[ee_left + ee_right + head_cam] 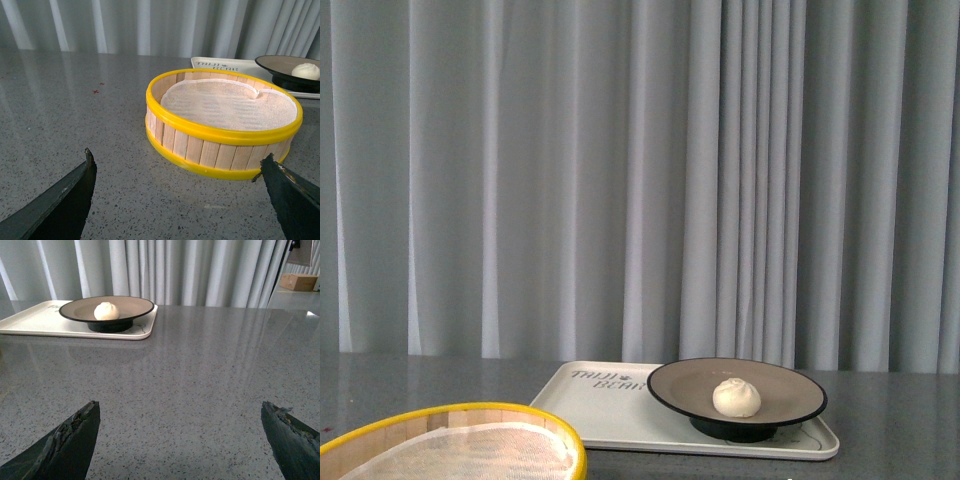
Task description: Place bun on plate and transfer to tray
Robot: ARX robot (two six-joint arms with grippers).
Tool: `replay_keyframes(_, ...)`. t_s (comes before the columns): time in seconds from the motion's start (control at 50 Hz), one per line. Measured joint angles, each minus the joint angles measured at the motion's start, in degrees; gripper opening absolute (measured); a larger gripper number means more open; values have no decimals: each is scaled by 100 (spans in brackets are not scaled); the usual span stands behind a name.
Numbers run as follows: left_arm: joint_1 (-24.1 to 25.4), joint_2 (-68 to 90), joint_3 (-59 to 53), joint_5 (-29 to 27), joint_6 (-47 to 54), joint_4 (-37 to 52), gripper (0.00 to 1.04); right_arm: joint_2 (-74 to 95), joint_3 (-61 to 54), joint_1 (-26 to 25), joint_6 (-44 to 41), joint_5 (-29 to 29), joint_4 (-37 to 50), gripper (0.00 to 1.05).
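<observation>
Front view shows neither arm, only the bun (736, 397) sitting on the plate (680, 385), which rests on the tray (600, 405). Right wrist view adds the right gripper (180, 440), spread wide and holding nothing above the speckled grey table (200, 370), with the tray well ahead of it. Left wrist view shows the left gripper (177, 197), also wide and empty, close before a round wooden steamer basket (220, 145) with yellow bands and white cloth lining. The bun is smooth, cream-white, with a pleated top; the plate is taupe with a black rim.
</observation>
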Motion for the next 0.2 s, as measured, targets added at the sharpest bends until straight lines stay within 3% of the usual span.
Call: replay_keyframes(0.2,0,0,0,-2,0,0,98,0,0,0,0,0,0,96)
